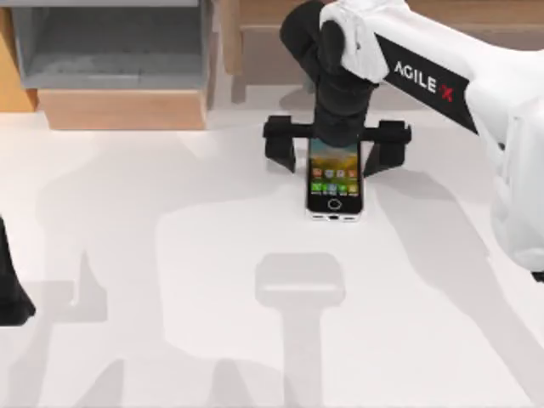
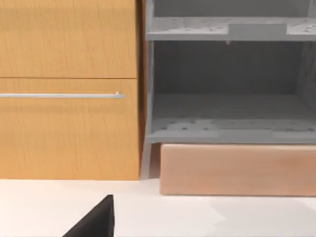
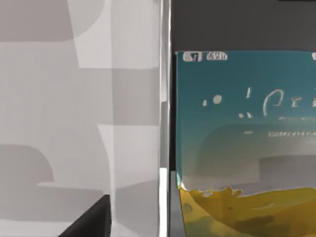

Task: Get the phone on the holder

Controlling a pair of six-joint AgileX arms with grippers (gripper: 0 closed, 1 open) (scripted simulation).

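**Right arm over the phone at the far middle of the table**

Nearest in the top view, the black left gripper (image 1: 12, 293) sits parked at the table's left edge; whether its fingers are apart or together cannot be told. From its wrist camera a black finger tip (image 2: 94, 222) shows over the white tabletop (image 2: 207, 217), looking toward an orange wooden cabinet with a thin silver handle bar (image 2: 64, 95), a grey open shelf unit (image 2: 227, 126) and a pale tan block (image 2: 237, 170) under the shelf.

The white table (image 1: 170, 340) carries soft grey shadows across its middle.

Farther back, near the table's middle, lies the small rectangular smartphone with black face, white-silver edge and lit orange-green screen (image 1: 334, 187), its round home button toward the near side and rows of coloured icons above it. Its far end is hidden beneath the right gripper (image 1: 337, 140), a black wrist with black side pieces standing out to either side of the phone's top. Whether the fingers grip the phone, or how far apart they stand, cannot be told. The right wrist view looks closely along the phone's screen (image 3: 247, 148), silver edge beside it.

The white right arm marked AGILEX (image 1: 442, 76) reaches in from the right. Behind stand the grey shelf and wooden furniture.
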